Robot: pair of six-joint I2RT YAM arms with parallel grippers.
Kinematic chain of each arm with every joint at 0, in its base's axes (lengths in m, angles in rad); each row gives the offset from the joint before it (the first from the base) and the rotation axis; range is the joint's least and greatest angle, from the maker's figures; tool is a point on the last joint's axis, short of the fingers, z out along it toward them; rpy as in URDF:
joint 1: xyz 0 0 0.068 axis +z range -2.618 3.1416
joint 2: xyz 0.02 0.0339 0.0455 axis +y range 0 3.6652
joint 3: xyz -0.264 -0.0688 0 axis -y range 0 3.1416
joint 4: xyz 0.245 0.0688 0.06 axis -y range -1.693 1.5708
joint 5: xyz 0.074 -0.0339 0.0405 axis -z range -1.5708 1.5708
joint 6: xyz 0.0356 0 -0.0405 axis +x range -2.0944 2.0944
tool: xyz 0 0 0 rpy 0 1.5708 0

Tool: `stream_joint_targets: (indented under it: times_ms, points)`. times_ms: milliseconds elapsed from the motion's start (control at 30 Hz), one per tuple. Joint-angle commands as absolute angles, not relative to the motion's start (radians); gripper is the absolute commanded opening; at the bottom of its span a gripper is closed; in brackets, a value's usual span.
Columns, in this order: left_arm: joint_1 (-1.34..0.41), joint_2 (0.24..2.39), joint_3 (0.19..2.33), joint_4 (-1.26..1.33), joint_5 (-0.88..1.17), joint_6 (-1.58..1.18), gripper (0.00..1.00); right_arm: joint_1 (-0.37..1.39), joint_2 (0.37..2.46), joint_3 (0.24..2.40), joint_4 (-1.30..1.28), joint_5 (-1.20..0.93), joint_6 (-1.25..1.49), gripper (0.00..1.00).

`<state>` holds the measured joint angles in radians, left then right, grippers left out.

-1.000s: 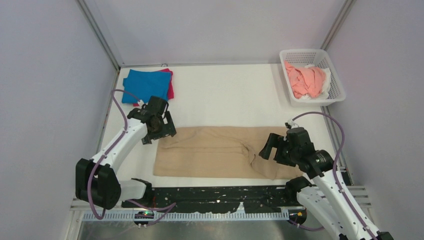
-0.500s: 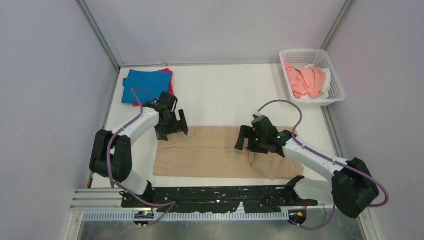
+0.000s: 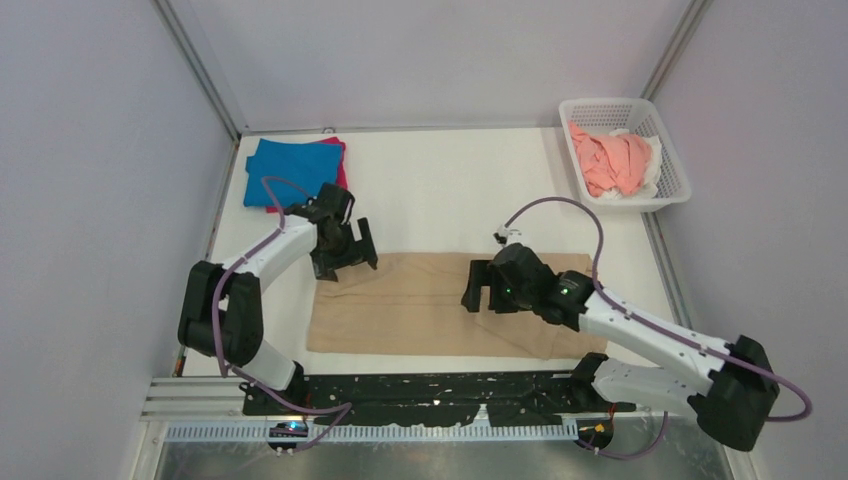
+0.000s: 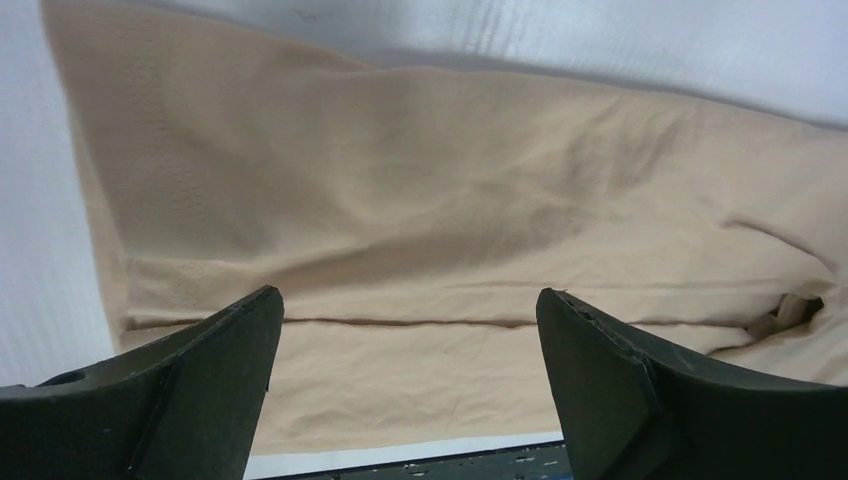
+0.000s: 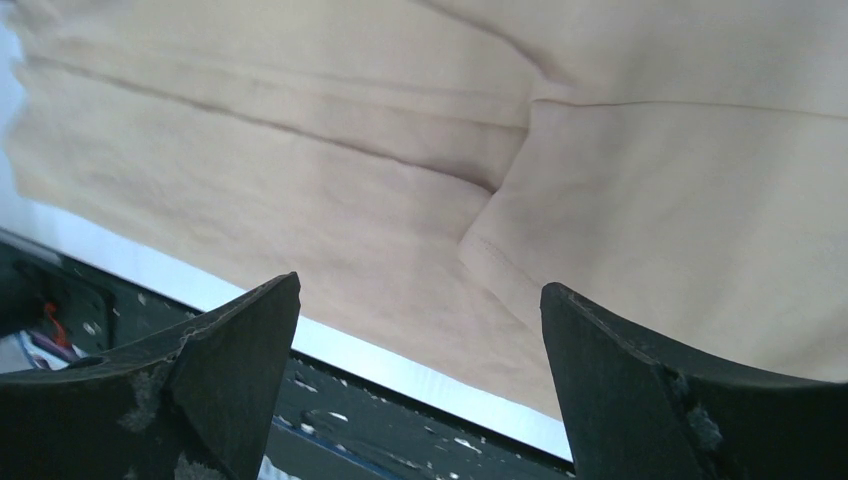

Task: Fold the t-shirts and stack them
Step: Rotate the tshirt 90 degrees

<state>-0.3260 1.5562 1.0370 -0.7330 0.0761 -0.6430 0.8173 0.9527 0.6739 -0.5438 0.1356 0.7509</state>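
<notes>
A large tan t-shirt (image 3: 420, 305) lies folded in a long band across the near part of the table; it also fills the left wrist view (image 4: 430, 230) and the right wrist view (image 5: 500, 170). My left gripper (image 3: 345, 262) is open and empty over the shirt's far left corner. My right gripper (image 3: 482, 292) is open and empty over the shirt's middle right, near a folded sleeve (image 5: 680, 210). A folded blue t-shirt (image 3: 292, 170) lies on a magenta one (image 3: 340, 175) at the far left. Salmon-pink (image 3: 612, 160) and white (image 3: 655, 165) shirts lie crumpled in the basket.
A white plastic mesh basket (image 3: 672, 195) stands at the far right. Grey walls close in the table on three sides. A black perforated rail (image 3: 430, 395) runs along the near edge, also showing in the right wrist view (image 5: 380, 420).
My right arm has reached left and forward, carrying its gripper from the shirt's right end to its middle. My left gripper moved right onto the shirt's far left corner, then stayed.
</notes>
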Motion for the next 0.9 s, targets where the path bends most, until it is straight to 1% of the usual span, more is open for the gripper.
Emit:
stream_joint_targets:
  times_ms: [0, 100, 200, 333, 433, 533, 633, 667, 800, 867]
  points:
    - [-0.358, 1.604, 1.085, -0.646, 0.204, -0.635, 1.00, 0.753, 0.831, 0.557, -0.733, 0.229, 0.991, 0.95]
    - [-0.388, 1.639, 1.081, -0.607, 0.228, -0.633, 1.00, 0.628, 0.782, 0.476, -0.777, 0.218, 1.055, 0.95]
    - [-0.401, 1.672, 1.070, -0.598, 0.226, -0.630, 1.00, 0.522, 0.775, 0.415, -0.717, 0.150, 1.063, 0.95]
    - [-0.401, 1.705, 1.039, -0.589, 0.221, -0.631, 1.00, 0.424, 0.853, 0.399, -0.638, 0.133, 1.019, 0.95]
    - [-0.400, 1.716, 1.008, -0.577, 0.216, -0.641, 1.00, 0.367, 0.975, 0.432, -0.535, 0.120, 0.933, 0.95]
    - [-0.399, 1.717, 0.978, -0.569, 0.214, -0.647, 1.00, 0.325, 1.097, 0.518, -0.462, 0.098, 0.869, 0.95]
    - [-0.399, 1.713, 0.967, -0.584, 0.195, -0.653, 1.00, 0.311, 1.276, 0.621, -0.430, 0.098, 0.775, 0.95]
    - [-0.399, 1.710, 0.962, -0.581, 0.193, -0.659, 1.00, 0.309, 1.345, 0.679, -0.423, 0.107, 0.760, 0.95]
    - [-0.401, 1.694, 0.932, -0.573, 0.207, -0.705, 0.99, 0.300, 1.498, 0.849, -0.366, 0.140, 0.705, 0.95]
    - [-0.407, 1.673, 0.911, -0.578, 0.167, -0.783, 0.98, 0.295, 1.576, 0.950, -0.346, 0.146, 0.665, 0.95]
